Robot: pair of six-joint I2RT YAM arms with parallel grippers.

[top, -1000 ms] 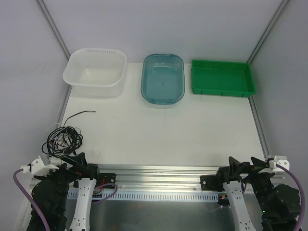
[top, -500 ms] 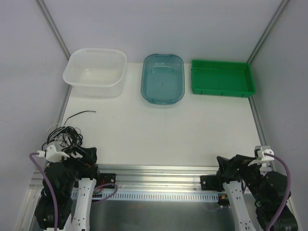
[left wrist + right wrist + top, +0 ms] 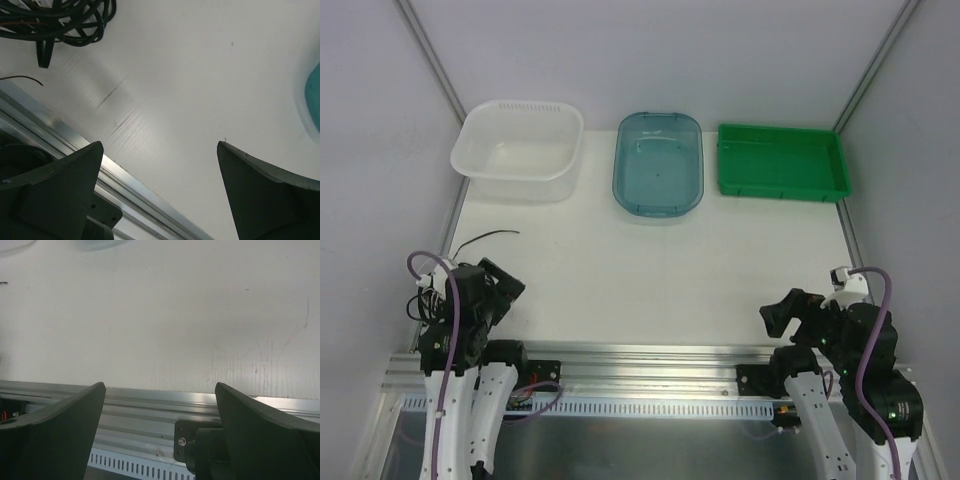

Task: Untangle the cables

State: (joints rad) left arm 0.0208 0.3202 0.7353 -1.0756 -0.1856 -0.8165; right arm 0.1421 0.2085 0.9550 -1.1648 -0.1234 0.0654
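The cables (image 3: pixel 418 303) lie as a black tangled pile at the table's near left, mostly hidden behind my left arm. One thin strand (image 3: pixel 488 236) curves away towards the back. In the left wrist view the black loops (image 3: pixel 60 20) fill the upper left corner, with a thin brown wire end (image 3: pixel 24 78) below them. My left gripper (image 3: pixel 502 283) (image 3: pixel 159 145) hangs open just right of the pile, with only bare table between its fingers. My right gripper (image 3: pixel 782 312) (image 3: pixel 160 385) is open over the near right edge, far from the cables.
A white basket (image 3: pixel 520 105), a blue tub (image 3: pixel 660 117) and a green tray (image 3: pixel 780 128) stand in a row along the back. An aluminium rail (image 3: pixel 640 358) runs along the near edge. Grey walls close in both sides.
Both arms have come down and swung forward over the table's near edge. The left arm now covers most of the cable pile. Both grippers stayed open.
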